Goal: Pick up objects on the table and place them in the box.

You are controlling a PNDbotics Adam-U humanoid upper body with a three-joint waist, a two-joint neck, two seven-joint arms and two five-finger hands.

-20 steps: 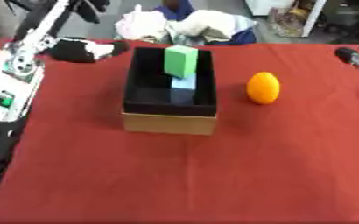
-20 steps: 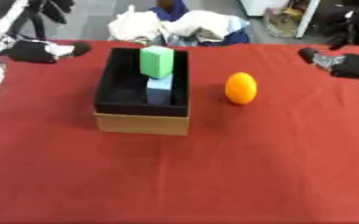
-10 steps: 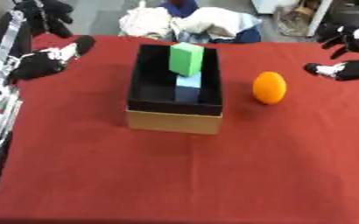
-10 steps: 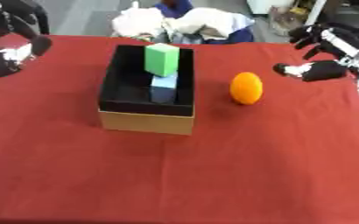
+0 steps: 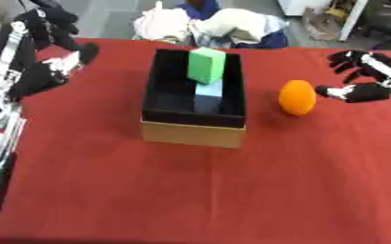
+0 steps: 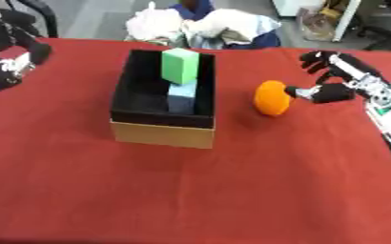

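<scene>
Reaching in from the right edge, the right hand [image 6: 336, 83] sits just beside the orange [image 6: 272, 97], fingers spread apart and thumb pointing at the fruit, holding nothing. The orange rests on the red counter [image 5: 232, 190], to the right of the box [image 5: 194, 107] and apart from it. Inside the box a green block [image 5: 206, 65] stands tilted over a blue block [image 5: 207, 96]. To take the orange well, I judge the hand should slide further left so thumb and fingers pass on either side before closing; a round fruit may roll if nudged from one side only. It then needs lifting over the box's near wall and setting in the free left half. The left eye view shows the left hand [image 5: 61, 57] near the upper left, fingers apparently relaxed and empty; the right eye view cuts most of it off but shows more of the right forearm
</scene>
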